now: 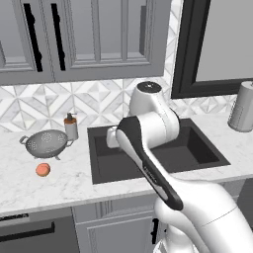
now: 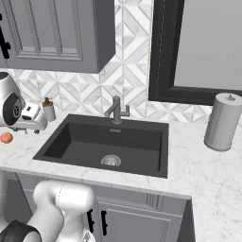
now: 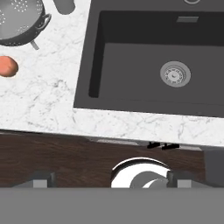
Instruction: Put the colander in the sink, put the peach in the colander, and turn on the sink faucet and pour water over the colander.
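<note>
1. Starting on the left: the colander point(image 1: 46, 144) sat upright on the marble table point(image 1: 29, 185), well left of the sink point(image 1: 205, 159), right beside a soap bottle point(image 1: 71, 127). So step one hadn't happened yet as far as I could tell.

2. Just in front of the colander, the peach point(image 1: 43, 169) lay on the table by itself, near the colander but not touching it and definitely not in it. Step two was not done either.

3. Moving right, the sink looked totally empty, dark basin with just the silver drain point(image 2: 111, 160) showing. No colander, no fruit, nothing wet that I could make out.

4. At the back edge of the basin the sink faucet point(image 2: 116, 111) stood with no blue stream coming off the spout, so I'd call the water off. Step three was still waiting too.

5. The hand point(image 3: 108, 180) was spread wide with nothing between its tips, hovering high over the front edge of the table and looking down at the sink and colander. It wasn't near any of the task stuff.

6. Far right, a paper towel roll point(image 2: 222, 122) stood on the table, irrelevant to the job.

7. My read: basically zero of three steps finished, and grabbing the colander looked like the first thing left.
</note>
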